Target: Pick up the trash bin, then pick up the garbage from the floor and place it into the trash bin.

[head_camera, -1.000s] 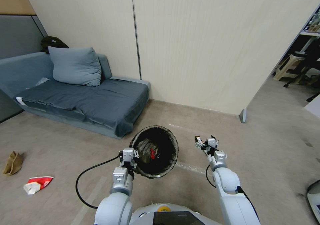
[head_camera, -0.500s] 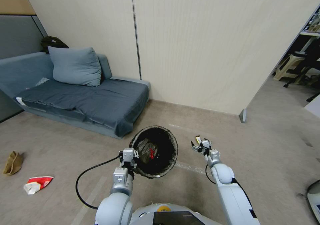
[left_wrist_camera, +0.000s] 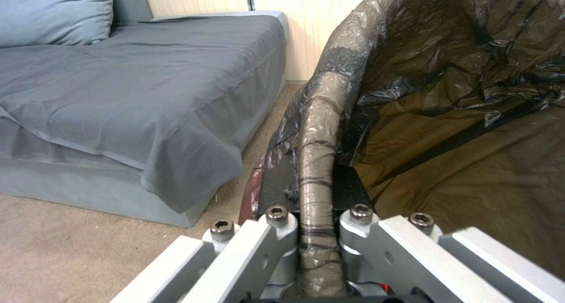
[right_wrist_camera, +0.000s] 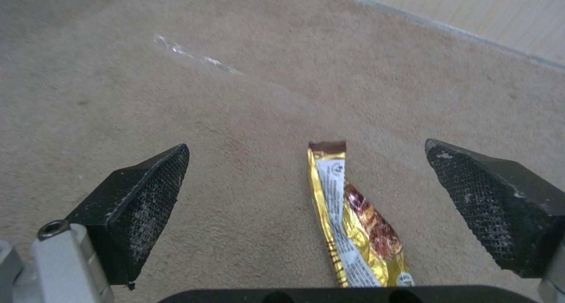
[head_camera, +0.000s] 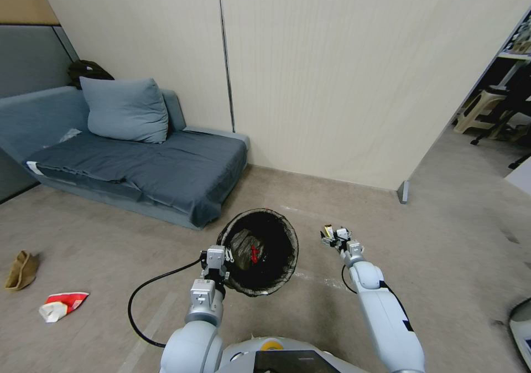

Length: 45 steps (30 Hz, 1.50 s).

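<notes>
Sofa (head_camera: pixel 138 168) behind trash bin (head_camera: pixel 260 251) clamped in left jaws, right jaws wide over yellow wrapper (right_wrist_camera: pixel 353 223).

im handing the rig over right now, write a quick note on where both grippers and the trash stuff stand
Left gripper: shut on the trash bin at its bag-covered rim, bin held off the floor beside the sofa.
Right gripper: open, low over the floor, a yellow wrapper lying between its fingers, not gripped.
Done: bin picked up; some litter, including a red piece, is inside.
Left: grab the yellow wrapper and bin it, then the red-and-white wrapper and brown paper piece on the floor to the robot's left.
</notes>
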### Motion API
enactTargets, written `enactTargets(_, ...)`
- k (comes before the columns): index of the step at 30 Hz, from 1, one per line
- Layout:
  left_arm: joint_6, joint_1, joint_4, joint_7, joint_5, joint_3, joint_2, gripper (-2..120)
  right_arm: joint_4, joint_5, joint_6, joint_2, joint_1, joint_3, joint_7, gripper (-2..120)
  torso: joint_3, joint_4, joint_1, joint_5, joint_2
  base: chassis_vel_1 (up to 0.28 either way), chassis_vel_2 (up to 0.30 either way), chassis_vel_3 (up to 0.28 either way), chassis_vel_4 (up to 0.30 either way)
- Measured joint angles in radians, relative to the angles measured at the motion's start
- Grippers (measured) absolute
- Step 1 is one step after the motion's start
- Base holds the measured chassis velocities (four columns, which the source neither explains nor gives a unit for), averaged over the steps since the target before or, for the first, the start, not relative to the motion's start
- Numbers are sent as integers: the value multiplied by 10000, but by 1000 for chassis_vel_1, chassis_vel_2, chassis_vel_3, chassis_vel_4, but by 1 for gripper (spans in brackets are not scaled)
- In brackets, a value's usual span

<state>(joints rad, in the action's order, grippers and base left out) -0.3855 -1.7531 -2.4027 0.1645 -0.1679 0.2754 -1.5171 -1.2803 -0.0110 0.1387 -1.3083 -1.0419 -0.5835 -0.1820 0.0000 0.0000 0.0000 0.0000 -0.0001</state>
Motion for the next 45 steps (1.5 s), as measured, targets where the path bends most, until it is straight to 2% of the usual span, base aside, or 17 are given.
enactTargets(6, 5, -4, -14, 0, -1, -4, 24, 1, 896, 11, 47, -87, 372, 9, 160, 100, 0, -1, 0, -1, 0, 0, 0, 0, 0)
enactTargets(13, 8, -32, -1, 2, -26, -37, 62, 1, 2556, 113, -24, -140, 964, -12, 305, 100, 0, 0, 0, 0, 1, 0, 0, 0, 0)
enactTargets(22, 35, -78, 8, 25, -67, -7, 65, 1, 3660, 139, -247, -56, 1539, -104, 281, 100, 0, 0, -1, 1, 0, 0, 0, 0, 0)
enactTargets(28, 58, -88, 39, 37, -102, -38, 65, 1, 4050, 130, -374, 37, 1766, -168, 197, 90, 0, 0, -1, 1, 0, 0, 0, 0, 0)
enactTargets(34, 100, -135, 39, 53, -171, -22, 47, 1, 4564, 82, -620, 162, 1998, -261, 110, 68, 0, -1, -1, 0, 0, 0, 0, 0, 0)
enactTargets(38, 107, -153, 35, 57, -185, -36, 34, 1, 4780, 75, -712, 167, 2080, -295, 94, 59, 0, 0, -1, 0, 0, 0, 0, 0, 0)
enactTargets(41, 113, -215, -3, 68, -212, -38, 27, 1, 5176, 67, -847, 160, 2214, -354, 63, 43, 0, 0, -1, 1, 0, 0, 0, 0, 0)
enactTargets(43, 116, -245, -22, 69, -219, -35, 26, 1, 5265, 41, -864, 159, 2247, -374, 50, 40, 0, 0, -1, 1, 0, 0, 0, 0, 0)
enactTargets(45, 128, -311, -65, 71, -244, -28, 25, 1, 5428, -39, -875, 169, 2320, -409, 30, 30, 0, 1, -1, 0, 1, 0, 0, 0, 0)
